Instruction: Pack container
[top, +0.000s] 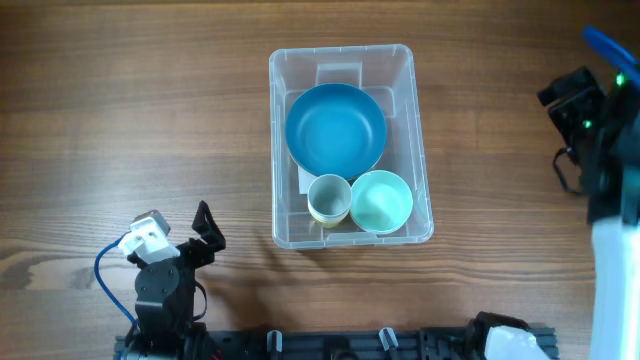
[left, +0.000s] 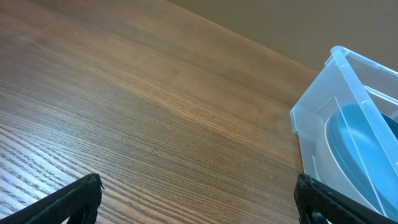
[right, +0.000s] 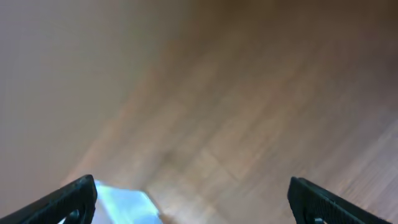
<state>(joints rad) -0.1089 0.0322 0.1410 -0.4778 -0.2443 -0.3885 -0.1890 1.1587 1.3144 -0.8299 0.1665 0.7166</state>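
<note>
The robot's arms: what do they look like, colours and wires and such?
Both are mostly black. The left arm carries a small white block and a looping blue cable. The right arm has a blue cable, a green light and a white section. Their fingers are black wedges.

Clear rectangular container (top: 419, 150), upright (lidless), mid-table, holding dishes

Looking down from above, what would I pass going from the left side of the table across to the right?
left gripper → clear container → right arm
</note>
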